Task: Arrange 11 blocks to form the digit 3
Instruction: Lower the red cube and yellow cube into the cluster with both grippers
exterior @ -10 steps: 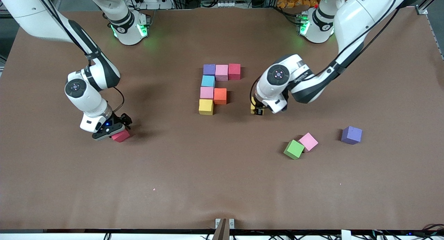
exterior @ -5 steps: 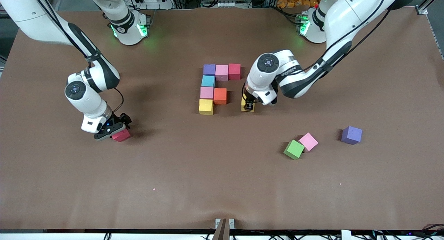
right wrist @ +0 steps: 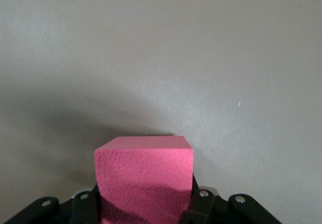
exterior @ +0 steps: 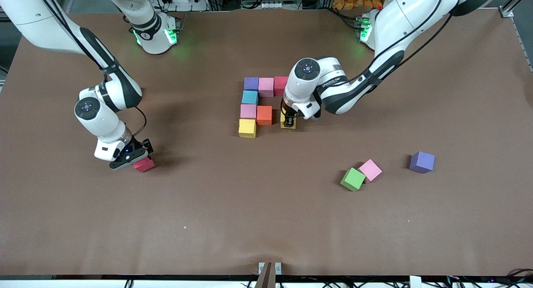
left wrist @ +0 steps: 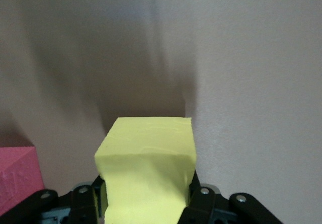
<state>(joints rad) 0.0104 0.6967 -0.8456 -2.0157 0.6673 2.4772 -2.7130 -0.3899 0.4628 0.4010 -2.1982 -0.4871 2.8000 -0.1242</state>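
Note:
Seven blocks lie joined mid-table: purple, pink and red in a row, then blue, pink with orange beside it, and yellow nearest the camera. My left gripper is shut on a second yellow block, low over the table a small gap from the orange block, toward the left arm's end. My right gripper is shut on a red block that lies on the table near the right arm's end.
Loose blocks lie nearer the camera toward the left arm's end: green touching pink, and a purple one apart from them. A reddish block's corner shows at the edge of the left wrist view.
My left arm has carried the yellow block across toward the joined blocks, close to the orange one. My right gripper's fingers have come together on the red block, which shifted slightly.

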